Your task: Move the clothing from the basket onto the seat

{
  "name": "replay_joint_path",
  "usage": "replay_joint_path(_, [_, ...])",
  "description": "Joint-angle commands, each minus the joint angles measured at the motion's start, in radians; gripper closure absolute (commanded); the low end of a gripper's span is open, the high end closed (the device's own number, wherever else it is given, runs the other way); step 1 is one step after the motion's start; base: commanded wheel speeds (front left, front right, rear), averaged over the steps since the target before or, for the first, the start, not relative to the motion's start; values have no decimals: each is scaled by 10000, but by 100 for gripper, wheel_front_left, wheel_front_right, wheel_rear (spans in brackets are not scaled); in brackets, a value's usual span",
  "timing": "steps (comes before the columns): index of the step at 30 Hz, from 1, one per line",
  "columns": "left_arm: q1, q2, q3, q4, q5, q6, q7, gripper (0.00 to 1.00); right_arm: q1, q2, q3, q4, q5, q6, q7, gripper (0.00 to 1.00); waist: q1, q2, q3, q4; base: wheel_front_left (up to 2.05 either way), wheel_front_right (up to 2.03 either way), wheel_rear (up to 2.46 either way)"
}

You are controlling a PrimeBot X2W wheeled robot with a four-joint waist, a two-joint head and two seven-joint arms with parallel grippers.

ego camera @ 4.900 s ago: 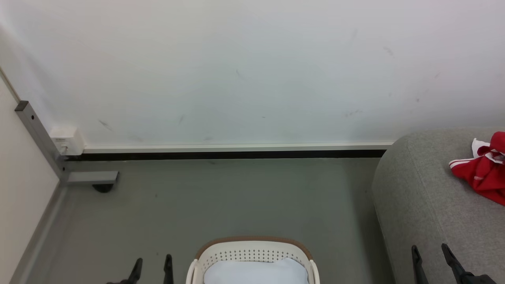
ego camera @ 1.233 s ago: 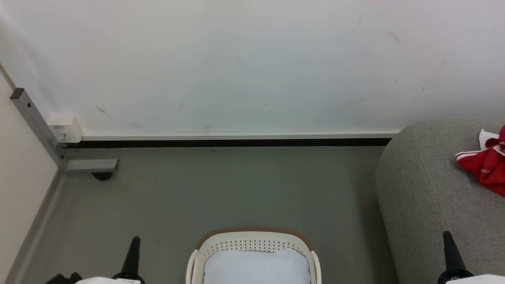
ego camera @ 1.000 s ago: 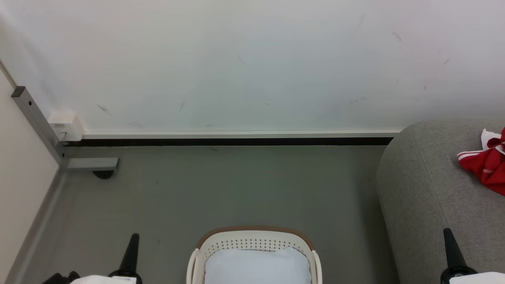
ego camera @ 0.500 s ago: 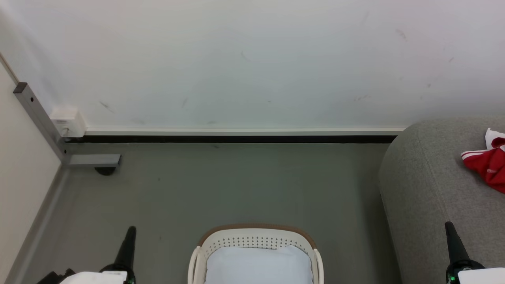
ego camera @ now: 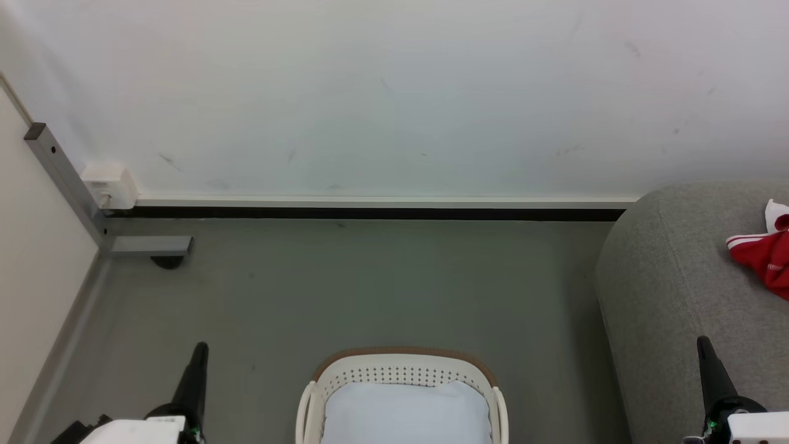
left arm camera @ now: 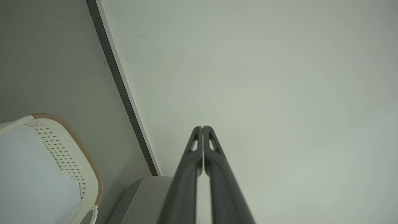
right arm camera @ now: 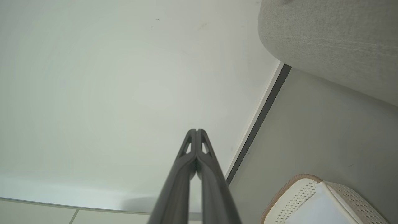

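Red clothing [ego camera: 766, 264] is laid on the seat [ego camera: 666, 296] at the right edge. In the basket [ego camera: 400, 375], bottom centre, pale fabric [ego camera: 404, 414] is seen, perhaps left to move. The left claw [ego camera: 200, 349] and right claw [ego camera: 703, 343] are pressed shut, empty.

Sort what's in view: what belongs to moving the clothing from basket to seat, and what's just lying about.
Job: grey seat; red clothing lying on it; white basket; pale fabric inside it, kind unclear.
Not the job: grey metal post with its foot; white wall box; dark skirting strip.
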Motion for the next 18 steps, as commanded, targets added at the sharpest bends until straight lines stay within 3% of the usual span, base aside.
replay_joint_path(1, [-147,75,83,-69,-290,-55,80,100,-124,-100,-43,-95,286,-20,66,100,-1,-1,11,10,0,0,0])
replay_joint_path(18, [-261,81,249,-173,-1410,-203,379,100,-225,-102,-110,-273,1515,-24,358,100,-1,-1,120,105,0,0,0])
